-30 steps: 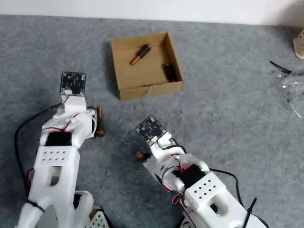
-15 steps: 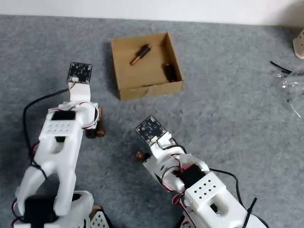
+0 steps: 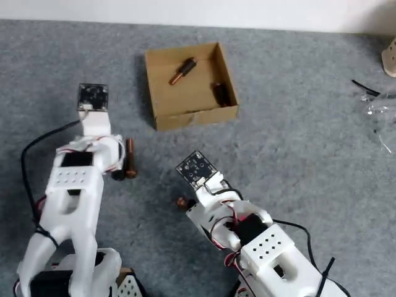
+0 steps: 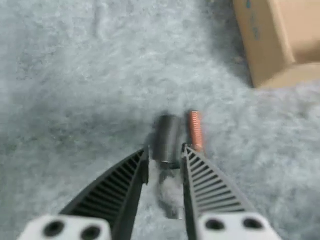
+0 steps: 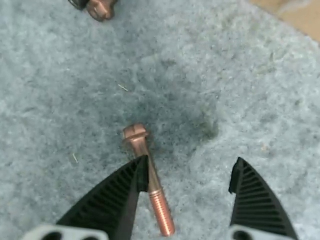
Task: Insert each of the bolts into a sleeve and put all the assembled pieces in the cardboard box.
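- The step in hand looked to be picking up the short dark cylindrical sleeve (image 4: 167, 136). It lay on the grey felt-covered bench (image 3: 297, 124), near and left of the open brown cardboard box (image 3: 195, 116), just beside a copper threaded bolt (image 4: 195, 130) on its right.
- Your left claw (image 4: 164, 156) was parted only narrowly, its tips either side of the sleeve's near end. Whether the pads already touched it could not be told.
- To do this well, you needed the sleeve centred in that gap and the right-hand tip kept off the neighbouring bolt. A grip on the sleeve's outer wall would have left its bore free for a bolt.
- Your right claw (image 5: 190, 162) gaped wide and held nothing. A second copper hex-headed bolt (image 5: 148, 180) lay on the bench under it, right against one finger rather than mid-gap. A sideways shift before closing seemed wise, and so did a hold near the head that left the thread exposed.
- Your left arm (image 3: 77, 179) stretched from the near left edge toward the far side, wrist tipped down over the sleeve.
- Your right arm (image 3: 247, 229) slanted in from the near right, wrist bent down over its bolt.
- The box, at the far middle, already held two assembled pieces (image 3: 182, 70), well apart from both claws.
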`<state>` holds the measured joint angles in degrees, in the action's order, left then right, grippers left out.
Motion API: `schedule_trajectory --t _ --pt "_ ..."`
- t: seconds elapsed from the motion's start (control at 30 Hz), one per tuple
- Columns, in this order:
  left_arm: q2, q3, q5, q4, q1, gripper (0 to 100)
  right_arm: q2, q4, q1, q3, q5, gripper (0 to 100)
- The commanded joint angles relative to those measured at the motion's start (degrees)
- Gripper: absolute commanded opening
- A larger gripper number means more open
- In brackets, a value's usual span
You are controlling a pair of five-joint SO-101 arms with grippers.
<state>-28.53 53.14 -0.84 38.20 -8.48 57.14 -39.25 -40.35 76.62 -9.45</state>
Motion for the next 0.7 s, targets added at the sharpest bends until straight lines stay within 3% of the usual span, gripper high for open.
schedule_trajectory --t 0.0,0.23,0.67 --pt "-2.9 0.0 0.0 0.2 4.7 12 1.3 1.7 -0.4 -0.5 -0.7 24.6" --pt "-2.2 0.5 -2.3 0.2 5.3 12 1.2 1.8 -0.4 -0.4 -0.7 24.6" --pt "14.1 -7.2 -5.7 2.9 7.7 12 1.2 1.8 -0.4 -0.5 -0.7 24.6"
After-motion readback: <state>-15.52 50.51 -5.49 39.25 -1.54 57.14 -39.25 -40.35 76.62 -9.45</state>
